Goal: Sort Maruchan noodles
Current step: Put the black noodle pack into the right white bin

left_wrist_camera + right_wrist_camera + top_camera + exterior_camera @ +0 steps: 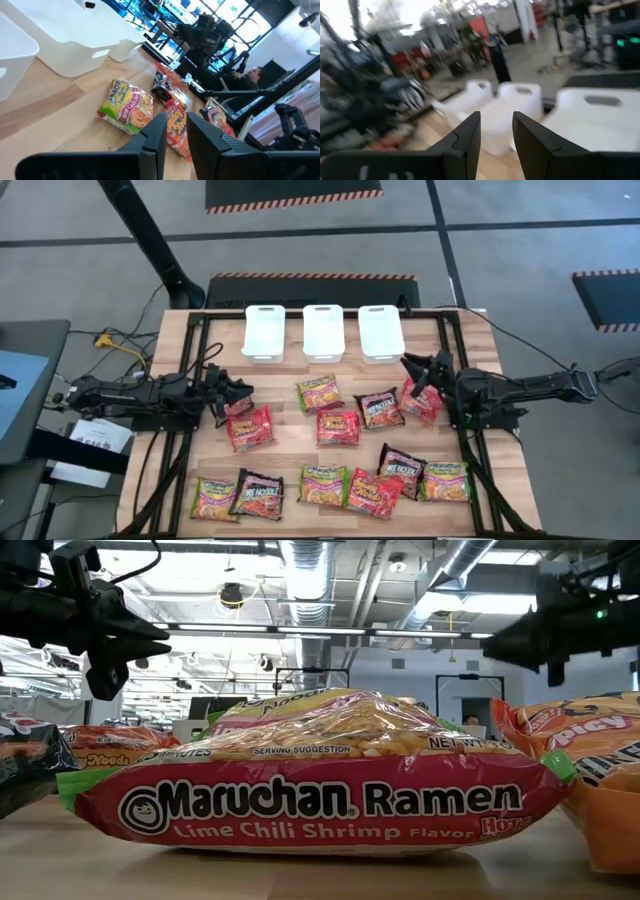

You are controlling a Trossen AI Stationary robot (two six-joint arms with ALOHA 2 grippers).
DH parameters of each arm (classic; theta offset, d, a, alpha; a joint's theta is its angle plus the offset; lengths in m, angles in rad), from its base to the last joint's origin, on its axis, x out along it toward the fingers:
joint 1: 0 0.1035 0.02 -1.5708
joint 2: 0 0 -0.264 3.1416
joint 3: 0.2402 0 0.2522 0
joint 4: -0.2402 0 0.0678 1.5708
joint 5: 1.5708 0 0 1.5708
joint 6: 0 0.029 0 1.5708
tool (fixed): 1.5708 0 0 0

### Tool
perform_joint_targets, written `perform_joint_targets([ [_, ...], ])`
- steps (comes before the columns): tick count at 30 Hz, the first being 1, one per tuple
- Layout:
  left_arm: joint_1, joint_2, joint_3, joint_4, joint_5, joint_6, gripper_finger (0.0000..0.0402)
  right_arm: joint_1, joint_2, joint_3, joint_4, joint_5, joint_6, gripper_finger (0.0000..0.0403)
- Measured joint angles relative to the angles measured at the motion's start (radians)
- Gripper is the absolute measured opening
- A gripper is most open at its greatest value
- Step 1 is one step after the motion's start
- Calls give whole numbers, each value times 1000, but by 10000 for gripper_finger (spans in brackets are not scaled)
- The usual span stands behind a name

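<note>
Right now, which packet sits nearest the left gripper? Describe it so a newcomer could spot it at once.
Start at the three white bins along the table's far edge, then drop to the left arm reaching in from the table's left side. Just off the left gripper lies a red-orange packet, alone on that side. Every other packet is either farther right or in the row along the near edge.

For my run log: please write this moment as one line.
left gripper: open, empty | right gripper: open, empty | noodle packets: on table | bins: empty

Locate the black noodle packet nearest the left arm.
In the high view, the black packet lies in the front row, second from the left, between a green packet and another green packet.
</note>
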Motion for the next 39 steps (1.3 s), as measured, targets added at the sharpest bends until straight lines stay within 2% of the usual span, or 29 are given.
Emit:
perform_joint_targets([
  [11, 0, 0, 1, -3, -8, -20, 61, 0, 0, 2, 507, -186, -116, 139],
  [16, 0, 0, 1, -10, -8, -20, 61, 2, 0, 3, 693, -217, -121, 139],
  [18, 0, 0, 1, -10, -8, -21, 61, 2, 0, 3, 742, -219, -73, 139],
  [25, 0, 0, 1, -34, -9, -20, 61, 0, 0, 3, 873, -242, 105, 139],
  [30, 0, 0, 1, -34, -9, -20, 61, 0, 0, 4, 896, -243, 194, 139],
  [35, 0, 0, 1, -34, -9, -20, 61, 0, 1, 22, 888, -358, 141, 139],
  [39, 0, 0, 1, -34, -9, -20, 61, 1, 10, 121, 814, -487, 27, 139],
])
